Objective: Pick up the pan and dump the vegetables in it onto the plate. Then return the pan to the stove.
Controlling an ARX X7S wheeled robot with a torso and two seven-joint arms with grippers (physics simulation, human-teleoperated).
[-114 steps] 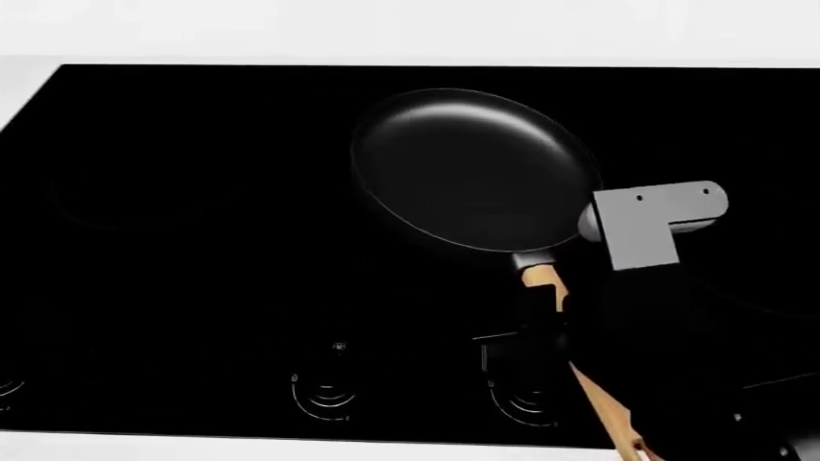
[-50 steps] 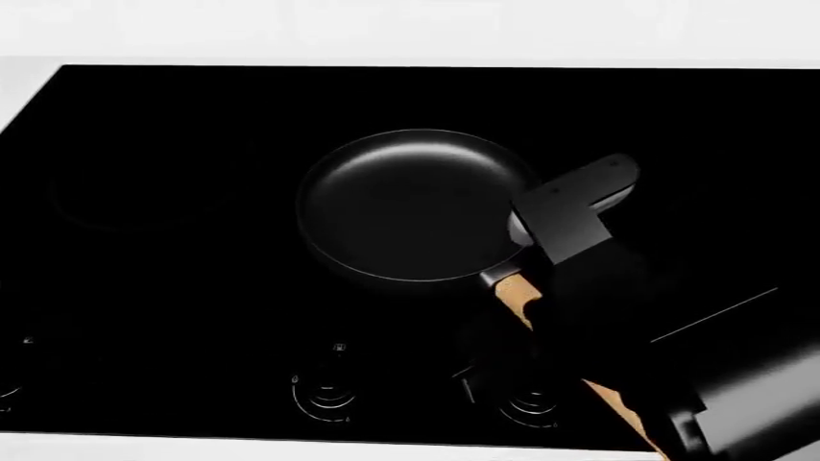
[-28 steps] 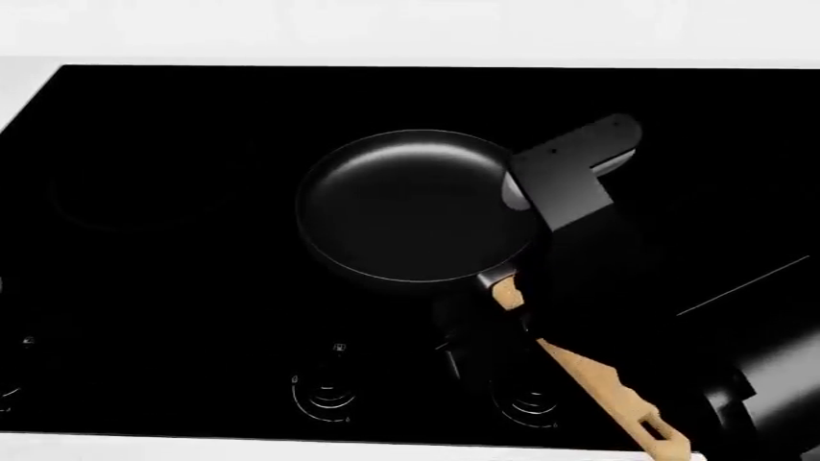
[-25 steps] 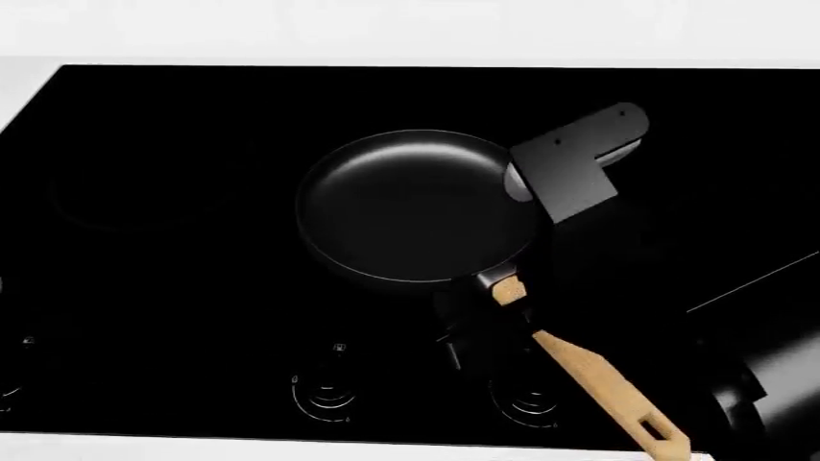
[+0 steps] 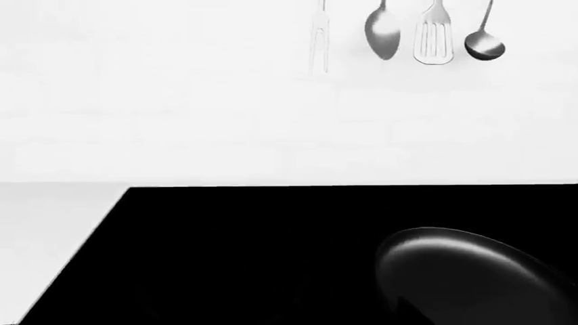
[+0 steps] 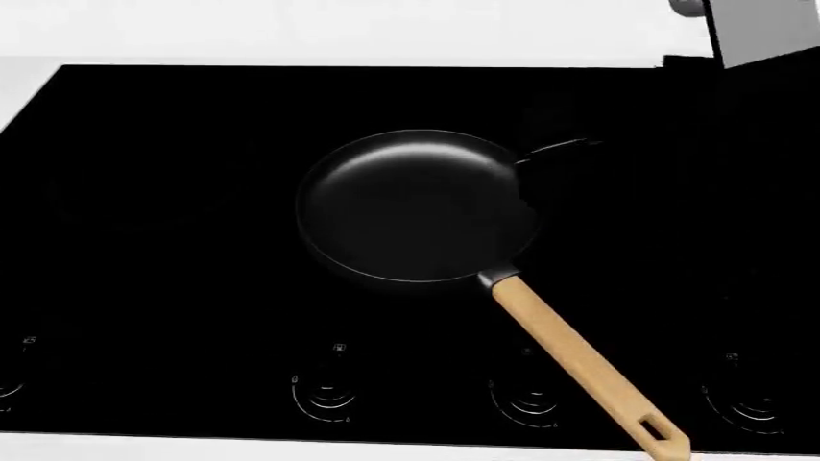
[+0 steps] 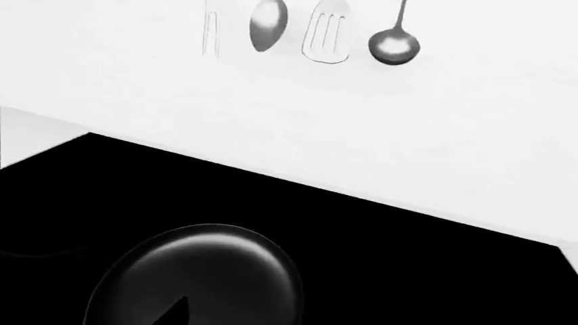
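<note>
Left wrist view: the pan (image 5: 474,277) sits on the stove (image 5: 226,250), low and off to one side of this camera, its bowl bare with only a soft sheen. No corn or plate shows. On the white wall hang a fork (image 5: 321,34), a spoon (image 5: 383,30), a slotted turner (image 5: 434,34) and a ladle (image 5: 483,37). No left fingers appear, so that hand's spread cannot be told.

Head view: the pan (image 6: 413,206) lies flat near the middle of the stove (image 6: 154,221), empty, its tan handle (image 6: 583,370) running toward the robot's right and ending in a hole near the front edge, past the ring controls (image 6: 326,392). A grey corner of the right arm (image 6: 756,29) shows, far beyond the pan, and its dark gripper reaches to the pan's right rim; nothing holds the handle.

Right wrist view: the pan (image 7: 203,281) is below and ahead of this hand, with a dark wedge over its near rim (possibly a fingertip, too little to judge). Whether the right fingers are apart or together cannot be told.

Handling, as a judgement: the pan looks rigid and fairly weighty at the bowl end, so it would sag from a grip far out on the handle. The wood should give better purchase than the slick black rim; a hold around the handle's middle, nearer the bowl, seems soundest
</note>
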